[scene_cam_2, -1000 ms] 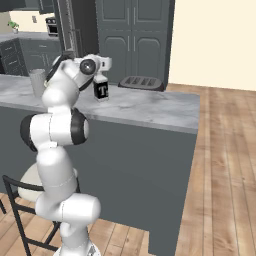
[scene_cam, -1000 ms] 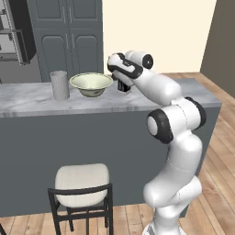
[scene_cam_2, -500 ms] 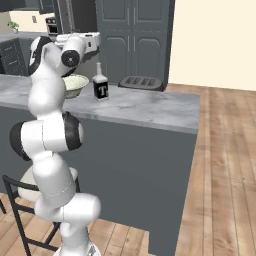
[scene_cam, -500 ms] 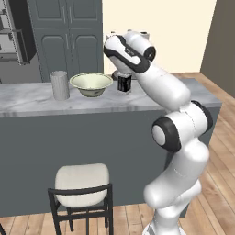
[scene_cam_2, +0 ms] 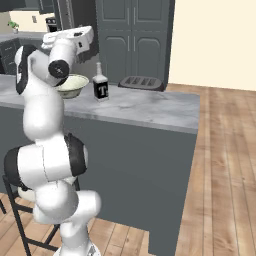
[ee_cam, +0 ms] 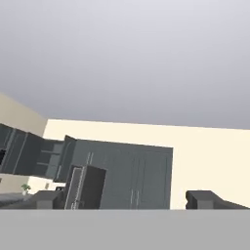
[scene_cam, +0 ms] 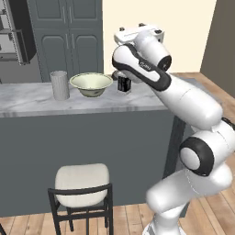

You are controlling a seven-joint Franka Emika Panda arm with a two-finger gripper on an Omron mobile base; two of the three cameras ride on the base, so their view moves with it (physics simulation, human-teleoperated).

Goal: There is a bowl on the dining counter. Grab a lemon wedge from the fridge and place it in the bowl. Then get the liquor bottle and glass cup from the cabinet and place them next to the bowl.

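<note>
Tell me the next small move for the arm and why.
Probably just retract the arm clear. The liquor bottle and the glass cup stand on the dining counter either side of the bowl, and the gripper is open, raised and holding nothing.

My end effector (ee_cam: 124,199), fingers spread wide, faces grey ceiling, a cream wall and dark cabinets (ee_cam: 122,176).

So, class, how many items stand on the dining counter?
4: glass cup at the left, bowl beside it, liquor bottle right of the bowl, and a dark tray-like thing farther along. The arm may hide others.
</note>
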